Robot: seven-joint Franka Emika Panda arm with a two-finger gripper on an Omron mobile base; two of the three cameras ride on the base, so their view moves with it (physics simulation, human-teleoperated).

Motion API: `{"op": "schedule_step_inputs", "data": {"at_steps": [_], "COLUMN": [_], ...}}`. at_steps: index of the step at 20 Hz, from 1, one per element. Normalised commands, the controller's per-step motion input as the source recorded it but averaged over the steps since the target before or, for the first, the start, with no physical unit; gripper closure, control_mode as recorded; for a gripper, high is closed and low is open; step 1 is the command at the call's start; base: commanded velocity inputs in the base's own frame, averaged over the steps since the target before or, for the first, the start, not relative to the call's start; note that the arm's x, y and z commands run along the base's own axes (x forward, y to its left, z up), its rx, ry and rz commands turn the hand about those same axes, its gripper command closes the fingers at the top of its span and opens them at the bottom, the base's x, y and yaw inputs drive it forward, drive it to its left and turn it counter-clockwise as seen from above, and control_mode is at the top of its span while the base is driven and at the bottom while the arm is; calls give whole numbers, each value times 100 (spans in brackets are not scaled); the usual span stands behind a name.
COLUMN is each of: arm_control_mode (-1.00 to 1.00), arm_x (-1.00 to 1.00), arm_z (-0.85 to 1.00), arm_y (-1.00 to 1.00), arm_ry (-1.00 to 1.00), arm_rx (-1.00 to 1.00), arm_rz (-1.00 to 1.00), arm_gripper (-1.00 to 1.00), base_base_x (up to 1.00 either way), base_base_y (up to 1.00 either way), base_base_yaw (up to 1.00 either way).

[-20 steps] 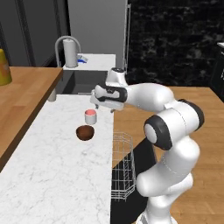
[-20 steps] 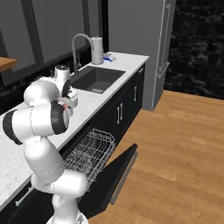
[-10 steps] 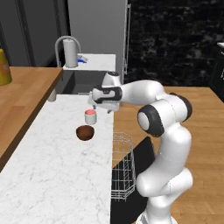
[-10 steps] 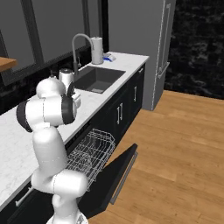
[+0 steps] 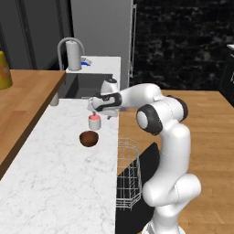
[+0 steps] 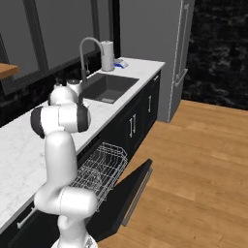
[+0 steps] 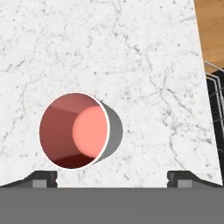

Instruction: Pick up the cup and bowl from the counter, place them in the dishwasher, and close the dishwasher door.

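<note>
The white arm's two-finger gripper point(image 5: 94, 111) hangs spread and empty directly above the small squat white cup with a pinkish-red top point(image 5: 94, 121), which stands upright on the white marble counter point(image 5: 55, 183). In the hand view the cup point(image 7: 74, 130) sits off-centre, toward one fingertip point(image 7: 43, 178).

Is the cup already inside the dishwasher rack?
No, the cup stands on the counter beside the bowl, under the gripper.

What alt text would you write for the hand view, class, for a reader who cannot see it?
Seen from directly above, an upright cup with a pinkish-red inside stands on the white marble counter, offset toward one fingertip of the open tool. A strip of the dishwasher's wire rack shows at the edge.
</note>
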Motion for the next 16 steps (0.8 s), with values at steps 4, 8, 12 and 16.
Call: {"op": "schedule_step_inputs", "data": {"at_steps": [4, 8, 12, 16], "arm_control_mode": [-100, -100, -100, -100], "arm_x": [35, 24, 0, 8], "arm_z": [-24, -21, -23, -32], "arm_y": [9, 7, 0, 0], "arm_ry": [0, 0, 0, 0], "arm_rx": [0, 0, 0, 0], "arm_rz": [0, 0, 0, 0], "arm_gripper": [-100, -100, -100, -100], "base_base_x": [0, 0, 0, 0], "base_base_y": [0, 0, 0, 0], "base_base_yaw": [0, 0, 0, 0]}}
